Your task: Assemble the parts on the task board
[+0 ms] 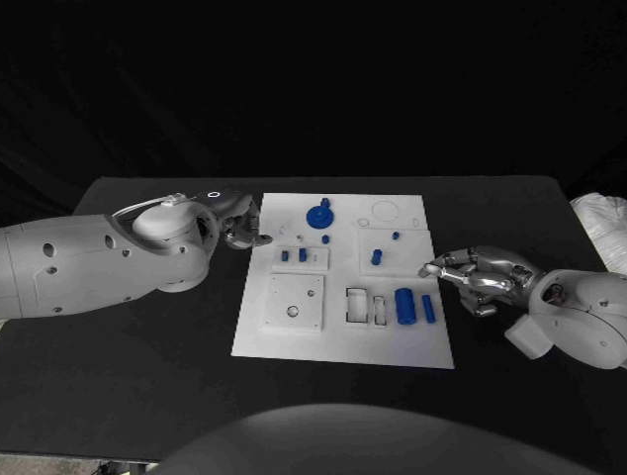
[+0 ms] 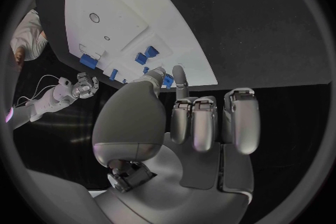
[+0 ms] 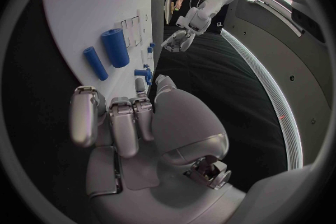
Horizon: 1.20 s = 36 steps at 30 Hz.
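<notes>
White task board [image 1: 345, 332] at the centre of the black desk [image 1: 142, 376], blue parts [image 1: 404, 305] on it. Left hand [image 1: 242, 233] at the board's 10 o'clock edge and right hand [image 1: 474, 278] at 3 o'clock, both with fingers curled inward, holding nothing.

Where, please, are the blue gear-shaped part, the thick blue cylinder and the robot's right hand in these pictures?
Blue gear-shaped part [image 1: 319, 215]: head view, on its round top face.
Thick blue cylinder [image 1: 403, 305]: head view, on the middle of its side.
Right hand [image 1: 479, 277]: head view, on the middle of the hand, beside the board's edge.

White arms [image 1: 71, 262], silver robot hand [image 1: 474, 277]
</notes>
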Tool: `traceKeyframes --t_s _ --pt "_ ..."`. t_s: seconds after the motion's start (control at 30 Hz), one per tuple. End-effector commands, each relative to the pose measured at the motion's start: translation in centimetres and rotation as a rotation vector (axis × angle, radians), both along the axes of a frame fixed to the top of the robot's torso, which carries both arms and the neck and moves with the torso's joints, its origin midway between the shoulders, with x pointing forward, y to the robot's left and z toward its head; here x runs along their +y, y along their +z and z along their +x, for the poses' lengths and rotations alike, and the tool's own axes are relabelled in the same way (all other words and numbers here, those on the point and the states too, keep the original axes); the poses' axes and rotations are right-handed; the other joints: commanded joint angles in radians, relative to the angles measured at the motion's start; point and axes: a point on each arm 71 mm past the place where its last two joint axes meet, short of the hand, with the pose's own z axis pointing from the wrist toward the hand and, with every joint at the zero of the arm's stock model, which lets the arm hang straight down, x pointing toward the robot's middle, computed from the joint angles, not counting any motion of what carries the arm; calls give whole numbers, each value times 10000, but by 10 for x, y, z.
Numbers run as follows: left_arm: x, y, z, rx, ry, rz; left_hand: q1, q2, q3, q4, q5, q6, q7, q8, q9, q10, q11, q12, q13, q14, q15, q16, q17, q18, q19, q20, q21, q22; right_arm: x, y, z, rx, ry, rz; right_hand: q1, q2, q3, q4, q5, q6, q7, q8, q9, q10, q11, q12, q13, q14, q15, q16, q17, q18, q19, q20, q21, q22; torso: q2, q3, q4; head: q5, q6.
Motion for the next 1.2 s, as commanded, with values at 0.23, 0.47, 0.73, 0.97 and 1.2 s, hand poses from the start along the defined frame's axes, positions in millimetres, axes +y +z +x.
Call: traceKeyframes --t_s 0.23,0.47,0.73,0.97,1.2 --pt "-6 -8 -4 1026 178 -472 -622 90 -189 10 -340 -85 111 -295 24 1073 74 24 2629 1053 35 24 2631 -71 625 18 -72 2315 1 0 0 -28 128 8 146 -1 51 -2 63 -56 9 -35 -10 1580 -478 -53 598 1058 -97 34 2629 -32 87 -20 36 1875 -9 5 11 3 1" --pt "-14 -14 -4 1345 137 -563 -751 145 -268 4 -247 -107 134 -392 29 1073 94 24 2629 1053 53 24 2631 -64 613 35 -99 2307 2 0 0 -34 143 14 150 -4 57 -5 69 -56 7 -35 -9 1580 -479 -53 598 1058 -97 34 2629 -33 90 -20 38 1876 6 -7 4 37 1" --pt "-17 -17 -4 1432 141 -581 -890 175 -357 4 -226 -122 156 -487 26 1073 114 24 2629 1053 69 24 2631 -55 597 51 -139 2294 2 0 0 -15 131 -9 162 -6 71 -13 82 -56 4 -34 -9 1580 -481 -53 598 1058 -98 34 2629 -31 85 -20 32 1873 -2 8 7 25 1" --pt "-23 -19 -4 1342 -18 -822 -914 193 -380 -4 -204 -140 164 -538 22 1073 123 24 2629 1053 76 24 2631 -55 597 58 -139 2294 1 -1 1 5 125 -32 179 -6 93 -24 100 -56 1 -33 -9 1580 -483 -53 598 1058 -99 34 2629 -31 87 -20 34 1874 -16 13 27 35 1" --pt "-28 -22 -4 1372 -126 -953 -906 206 -390 -9 -178 -161 173 -583 21 1073 130 24 2629 1053 83 24 2631 -46 581 65 -178 2282 1 -1 1 16 132 -39 192 -6 109 -32 113 -58 -1 -33 -9 1580 -484 -53 598 1058 -100 34 2629 -31 87 -20 33 1874 2 6 5 73 1"
